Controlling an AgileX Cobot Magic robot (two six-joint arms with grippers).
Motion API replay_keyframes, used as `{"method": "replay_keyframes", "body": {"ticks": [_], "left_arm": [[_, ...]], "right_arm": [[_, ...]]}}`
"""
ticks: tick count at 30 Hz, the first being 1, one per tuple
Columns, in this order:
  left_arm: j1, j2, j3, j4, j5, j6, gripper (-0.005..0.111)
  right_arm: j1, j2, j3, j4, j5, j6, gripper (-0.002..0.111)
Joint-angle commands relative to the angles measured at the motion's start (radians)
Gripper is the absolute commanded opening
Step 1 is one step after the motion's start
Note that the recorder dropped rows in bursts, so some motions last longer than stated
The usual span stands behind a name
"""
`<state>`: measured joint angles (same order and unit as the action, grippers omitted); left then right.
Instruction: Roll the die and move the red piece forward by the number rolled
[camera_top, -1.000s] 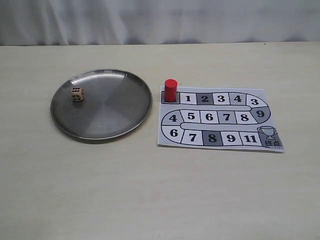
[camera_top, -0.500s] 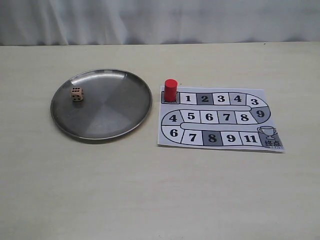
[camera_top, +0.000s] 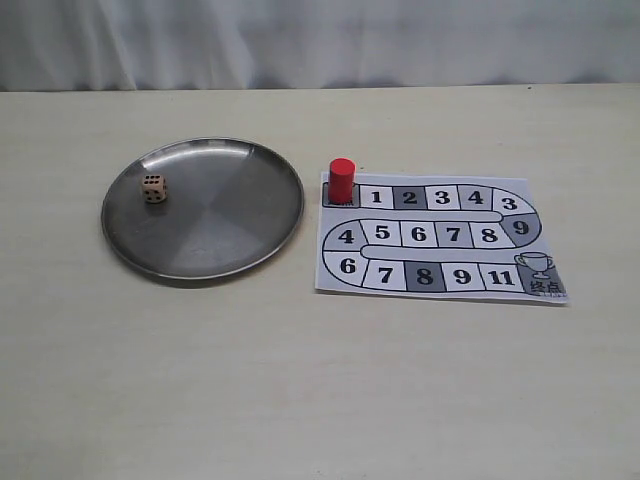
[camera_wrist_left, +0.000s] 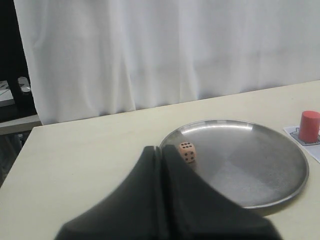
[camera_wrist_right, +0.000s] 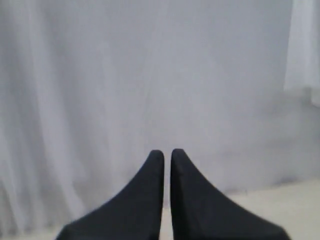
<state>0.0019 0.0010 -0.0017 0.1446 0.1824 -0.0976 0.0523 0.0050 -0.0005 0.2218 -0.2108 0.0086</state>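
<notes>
Exterior view: small tan wooden die sits in the round metal plate, toward the table's left edge. It is probably light and hard; pinch its flat sides. Left gripper and right gripper are closed, empty.

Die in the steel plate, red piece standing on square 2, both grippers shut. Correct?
Not quite: the red piece stands on the grey square just left of square 1, not on 2, as the exterior view shows. The die is in the plate, and the left gripper and right gripper are both shut.
</notes>
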Motion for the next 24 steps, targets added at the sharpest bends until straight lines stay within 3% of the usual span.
{"method": "replay_keyframes", "body": {"ticks": [1,4,7,12,19,24], "left_arm": [[-0.002,-0.001,0.002,0.000,-0.009,-0.001,0.000],[-0.002,-0.001,0.002,0.000,-0.009,-0.001,0.000],[-0.002,-0.001,0.002,0.000,-0.009,-0.001,0.000],[-0.002,-0.001,0.002,0.000,-0.009,-0.001,0.000],[-0.002,-0.001,0.002,0.000,-0.009,-0.001,0.000],[-0.002,-0.001,0.002,0.000,-0.009,-0.001,0.000]], "right_arm": [[-0.005,-0.005,-0.007,0.005,-0.301,0.033,0.005],[-0.005,0.005,-0.097,-0.032,-0.253,0.029,0.005],[-0.005,0.135,-0.237,-0.054,-0.001,0.003,0.005],[-0.005,0.551,-0.442,-0.054,0.257,0.003,0.005],[-0.003,1.146,-0.677,-0.011,0.433,-0.009,0.005],[0.119,1.500,-0.893,0.090,0.534,-0.160,0.005]]}}
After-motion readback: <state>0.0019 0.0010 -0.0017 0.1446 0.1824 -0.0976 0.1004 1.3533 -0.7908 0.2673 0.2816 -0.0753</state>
